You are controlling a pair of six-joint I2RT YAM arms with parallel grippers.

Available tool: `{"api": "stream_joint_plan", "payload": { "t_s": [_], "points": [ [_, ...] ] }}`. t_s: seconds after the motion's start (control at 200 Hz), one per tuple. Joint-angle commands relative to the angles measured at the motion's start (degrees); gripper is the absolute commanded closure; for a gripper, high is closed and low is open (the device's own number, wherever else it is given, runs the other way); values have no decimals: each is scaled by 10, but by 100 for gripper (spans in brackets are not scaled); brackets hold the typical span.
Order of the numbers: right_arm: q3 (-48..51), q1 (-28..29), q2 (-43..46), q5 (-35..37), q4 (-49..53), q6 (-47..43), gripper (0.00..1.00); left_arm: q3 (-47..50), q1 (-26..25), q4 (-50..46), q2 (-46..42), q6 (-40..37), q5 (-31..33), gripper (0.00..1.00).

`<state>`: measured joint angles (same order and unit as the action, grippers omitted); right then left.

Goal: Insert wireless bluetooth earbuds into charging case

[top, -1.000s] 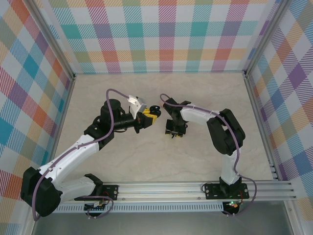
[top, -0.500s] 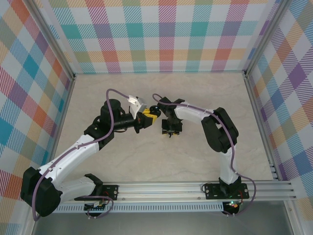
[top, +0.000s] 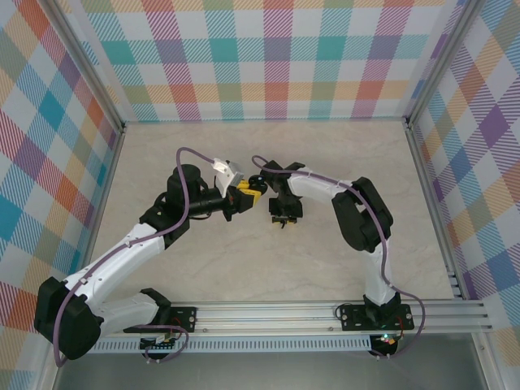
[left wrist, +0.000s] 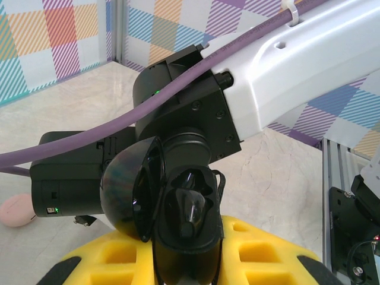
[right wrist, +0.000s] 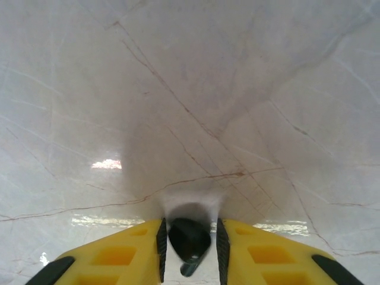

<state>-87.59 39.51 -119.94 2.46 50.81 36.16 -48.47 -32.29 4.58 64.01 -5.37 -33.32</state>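
got the left gripper [left wrist: 187, 264] clamped shut on the charging case [left wrist: 185, 228], with the yellow fingers [left wrist: 237, 231] pressing it from both sides. looks to be held up off the table [left wrist: 285, 172], with the lid [left wrist: 127, 190] flipped open toward the left of the left wrist view. can make out something glossy and black down in the well of the case, but can't tell a seated bud from a bare socket there. right behind the case in that same view, got the right arm [left wrist: 297, 65], white link and black wrist housing, plus a purple cable [left wrist: 35, 155] sweeping from the left edge up to the top. also spotted a small pinkish round disc [left wrist: 16, 209] lying on the table at the far left, next to the black housing.

over on the right gripper [right wrist: 190, 237]: part open around a black earbud [right wrist: 189, 236], not pinching it yet, with a pad on each side and a bit of stem poking out underneath. pointed down at the pale marble-look table, with the fingertips down about at its surface.

from the top camera, can see both grippers near the middle of the table, close together but apart. right one just to the right of the case and a touch nearer the bases, aimed downward. left one angled toward it with the case at its tip.
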Motion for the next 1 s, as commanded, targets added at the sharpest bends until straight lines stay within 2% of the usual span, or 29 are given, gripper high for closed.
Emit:
{"api": "stream_joint_plan", "payload": {
  "t_s": [0.0, 0.395, 0.565, 0.695, 0.825, 0.995],
  "points": [
    [-20, 13, -28, -17, -14, -32, 72, 1, -8, 8, -8, 2, 0, 81],
    [-35, 15, -26, -47, -4, -232, 77, 2, -8, 5, -14, 1, 4, 81],
    [-34, 15, -22, -60, 1, -280, 74, 1, -8, 4, -15, 1, 5, 81],
    [-35, 15, -23, -55, 0, -255, 62, 1, -8, 3, -15, 1, 5, 81],
    [-35, 15, -16, -52, -5, -184, 54, -1, -8, 2, -16, 0, 6, 81],
    [-33, 14, -7, -29, 10, -56, 54, -2, -8, 2, -15, -2, 6, 81]
  ]
}}
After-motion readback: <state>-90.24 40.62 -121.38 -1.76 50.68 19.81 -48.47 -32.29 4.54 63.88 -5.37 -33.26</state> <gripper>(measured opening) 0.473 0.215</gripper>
